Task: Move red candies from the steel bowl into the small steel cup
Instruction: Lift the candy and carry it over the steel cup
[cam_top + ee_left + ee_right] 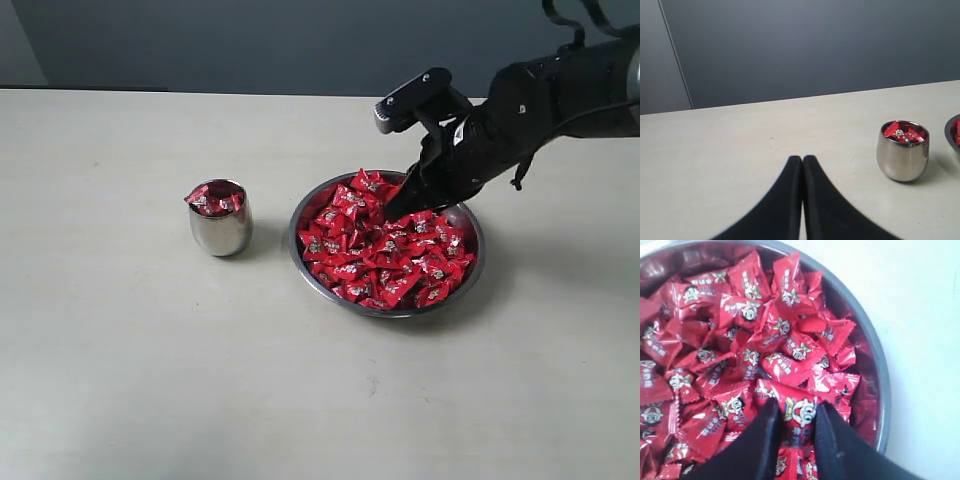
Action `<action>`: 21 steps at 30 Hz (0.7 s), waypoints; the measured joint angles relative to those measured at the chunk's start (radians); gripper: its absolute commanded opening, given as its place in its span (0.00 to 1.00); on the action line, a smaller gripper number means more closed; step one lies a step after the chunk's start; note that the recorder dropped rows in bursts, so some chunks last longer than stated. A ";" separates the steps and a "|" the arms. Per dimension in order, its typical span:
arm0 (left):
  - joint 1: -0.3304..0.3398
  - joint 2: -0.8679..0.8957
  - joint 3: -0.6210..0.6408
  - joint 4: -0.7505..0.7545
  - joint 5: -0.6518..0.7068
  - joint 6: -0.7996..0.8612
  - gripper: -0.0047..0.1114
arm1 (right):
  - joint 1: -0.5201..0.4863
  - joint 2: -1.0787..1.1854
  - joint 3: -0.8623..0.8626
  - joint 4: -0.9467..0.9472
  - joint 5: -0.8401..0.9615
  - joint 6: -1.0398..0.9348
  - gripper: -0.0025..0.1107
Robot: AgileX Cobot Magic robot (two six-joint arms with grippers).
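My right hand (796, 408) pinches one red candy (799, 416) in the steel bowl (462, 216). Its glossy wrapper could slip free, or the candy could tumble off the already heaped small steel cup (222, 232) onto the worktop (120, 380).

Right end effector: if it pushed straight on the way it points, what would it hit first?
The right end effector would meet the glossy red wrapped candy between its fingers, then probably more in the shiny steel bowl.

Pale beige table (150, 380), dark grey wall (250, 40)
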 measured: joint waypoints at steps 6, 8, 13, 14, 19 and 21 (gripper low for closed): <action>0.000 0.000 0.000 0.000 0.000 0.000 0.04 | 0.072 -0.024 -0.030 0.038 -0.004 -0.025 0.02; 0.000 0.000 0.000 0.000 0.000 0.000 0.04 | 0.106 -0.022 -0.061 0.045 -0.002 -0.029 0.02; 0.000 0.000 0.000 0.000 0.000 0.000 0.04 | 0.172 0.021 -0.216 0.088 0.023 -0.045 0.02; 0.000 0.000 0.000 0.000 0.000 0.000 0.04 | 0.180 0.035 -0.243 0.105 0.034 -0.060 0.02; 0.000 0.000 0.000 0.000 0.000 0.000 0.04 | 0.216 0.140 -0.396 0.304 0.094 -0.225 0.02; 0.000 0.000 0.000 0.000 0.000 0.000 0.04 | 0.225 0.181 -0.452 0.366 0.111 -0.277 0.02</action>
